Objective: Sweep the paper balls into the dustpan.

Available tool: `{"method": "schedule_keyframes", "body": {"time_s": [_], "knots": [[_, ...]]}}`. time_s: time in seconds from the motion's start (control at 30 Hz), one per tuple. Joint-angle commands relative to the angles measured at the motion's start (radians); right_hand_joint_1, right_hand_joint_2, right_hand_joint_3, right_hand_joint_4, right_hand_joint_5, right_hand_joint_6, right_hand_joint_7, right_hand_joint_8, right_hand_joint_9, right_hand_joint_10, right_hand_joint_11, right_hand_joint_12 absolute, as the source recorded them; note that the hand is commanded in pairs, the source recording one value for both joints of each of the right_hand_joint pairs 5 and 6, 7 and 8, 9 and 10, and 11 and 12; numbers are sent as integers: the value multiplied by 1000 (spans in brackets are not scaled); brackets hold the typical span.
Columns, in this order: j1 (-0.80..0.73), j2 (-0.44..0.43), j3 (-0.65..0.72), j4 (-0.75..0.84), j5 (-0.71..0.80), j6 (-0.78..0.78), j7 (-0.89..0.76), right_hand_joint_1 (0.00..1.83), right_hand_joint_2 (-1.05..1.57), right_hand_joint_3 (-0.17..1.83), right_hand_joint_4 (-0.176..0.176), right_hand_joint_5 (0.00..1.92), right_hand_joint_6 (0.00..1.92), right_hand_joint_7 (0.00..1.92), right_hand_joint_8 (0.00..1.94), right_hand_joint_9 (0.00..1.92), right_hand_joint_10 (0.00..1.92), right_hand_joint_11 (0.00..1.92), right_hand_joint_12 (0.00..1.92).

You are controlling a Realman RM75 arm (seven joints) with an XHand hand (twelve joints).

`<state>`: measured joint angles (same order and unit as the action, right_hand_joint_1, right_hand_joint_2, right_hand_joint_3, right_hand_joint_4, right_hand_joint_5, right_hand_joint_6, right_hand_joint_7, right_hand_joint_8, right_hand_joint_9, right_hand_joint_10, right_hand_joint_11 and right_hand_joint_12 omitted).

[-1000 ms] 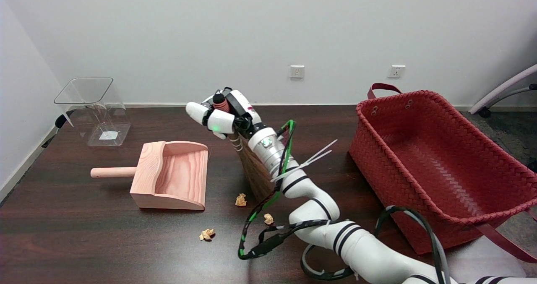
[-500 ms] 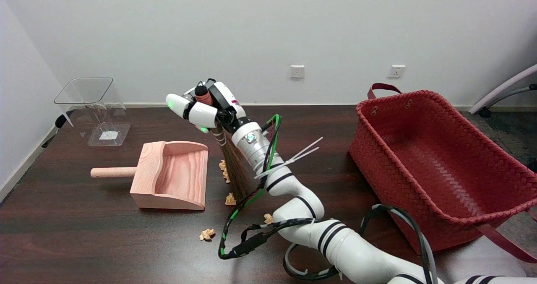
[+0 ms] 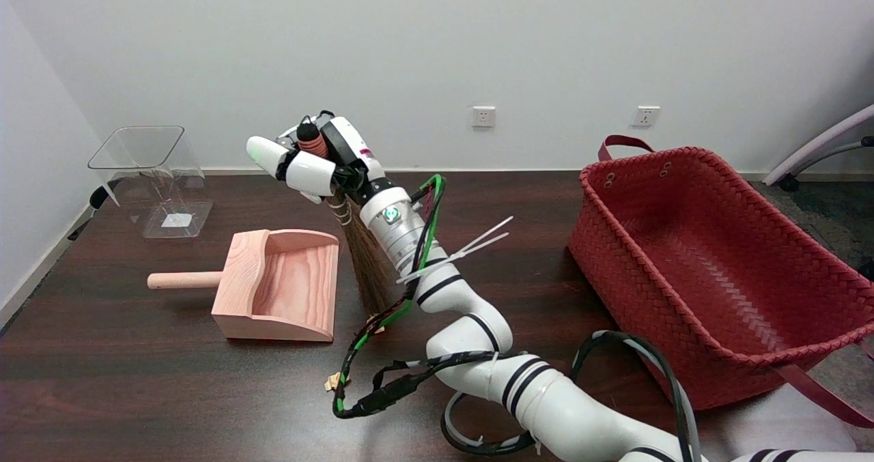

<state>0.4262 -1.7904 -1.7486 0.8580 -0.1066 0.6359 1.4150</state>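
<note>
While one paper ball [image 3: 333,381] lies on the near part of the counter [image 3: 136,380], partly hidden by a green cable [image 3: 355,353], the sweep looks far from done. Another scrap [image 3: 372,320] peeks out at the foot of the broom [image 3: 365,264], just right of the dustpan [image 3: 276,284], whose tray shows no paper. Farther back, the right hand [image 3: 311,162] grasps the broom's handle, clenched around it.

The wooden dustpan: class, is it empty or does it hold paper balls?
Empty as far as the view shows. The dustpan shows bare wood grain inside; a paper ball lies on the table outside it.
</note>
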Motion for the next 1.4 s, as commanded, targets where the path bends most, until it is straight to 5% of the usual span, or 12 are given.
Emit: {"method": "schedule_keyframes", "body": {"time_s": [0.03, 0.53, 1.4], "knots": [[-19, -6, -4, 163, -9, -64, -159, 915, 1110, 367, 0, 1920, 1920, 1920, 1920, 1920, 1920, 1920, 1920], [-104, 34, -7, 231, 1, -207, -263, 938, 1093, 354, 0, 1920, 1920, 1920, 1920, 1920, 1920, 1920, 1920], [77, -81, 5, -222, 64, -55, -269, 894, 1185, 399, 0, 1920, 1920, 1920, 1920, 1920, 1920, 1920, 1920]]}}
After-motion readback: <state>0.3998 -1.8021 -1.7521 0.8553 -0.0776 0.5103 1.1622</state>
